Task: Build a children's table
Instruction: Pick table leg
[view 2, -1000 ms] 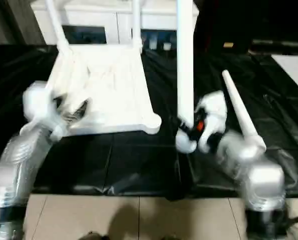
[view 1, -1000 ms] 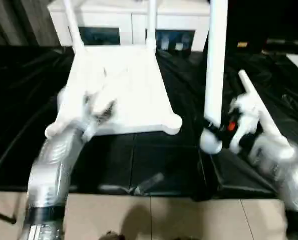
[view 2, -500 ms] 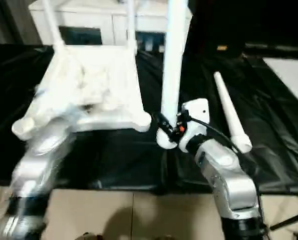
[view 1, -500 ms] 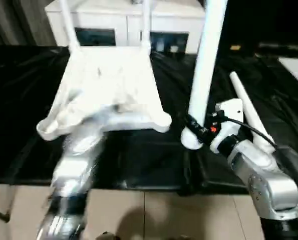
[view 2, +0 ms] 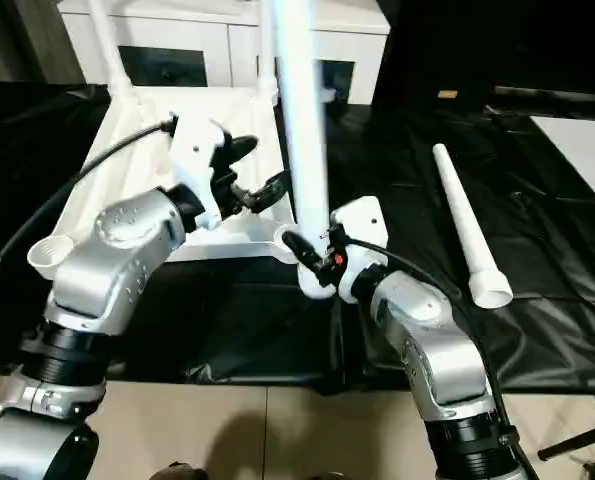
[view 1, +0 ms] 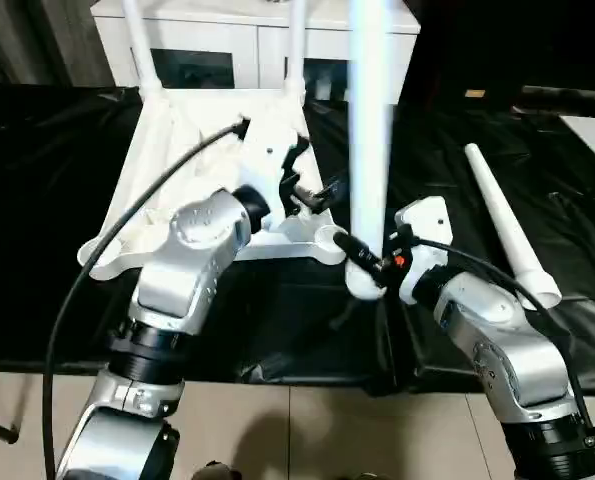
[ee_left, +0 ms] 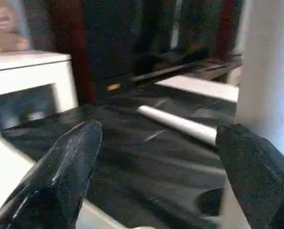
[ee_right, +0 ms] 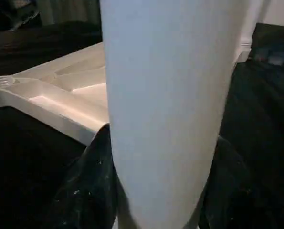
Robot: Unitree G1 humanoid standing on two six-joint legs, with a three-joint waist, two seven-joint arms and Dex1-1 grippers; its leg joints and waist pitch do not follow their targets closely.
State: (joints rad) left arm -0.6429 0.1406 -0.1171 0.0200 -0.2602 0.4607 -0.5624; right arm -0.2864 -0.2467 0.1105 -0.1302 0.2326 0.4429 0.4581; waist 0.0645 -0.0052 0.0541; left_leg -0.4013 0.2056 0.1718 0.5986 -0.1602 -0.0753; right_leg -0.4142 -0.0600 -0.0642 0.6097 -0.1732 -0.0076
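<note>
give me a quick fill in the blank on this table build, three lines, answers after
1. The right gripper is shut on an upright white ____.
2. The left gripper hovers over the tabletop with fingers ____.
3. A spare leg lies on the ____ sheet.

Missing words: leg; open; black

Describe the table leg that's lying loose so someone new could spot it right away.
Start at the upturned white tabletop on the black sheet. To the robot's right of it, past the upright leg in the right gripper, the loose leg lies flat. It alone is lying down, untouched.
</note>
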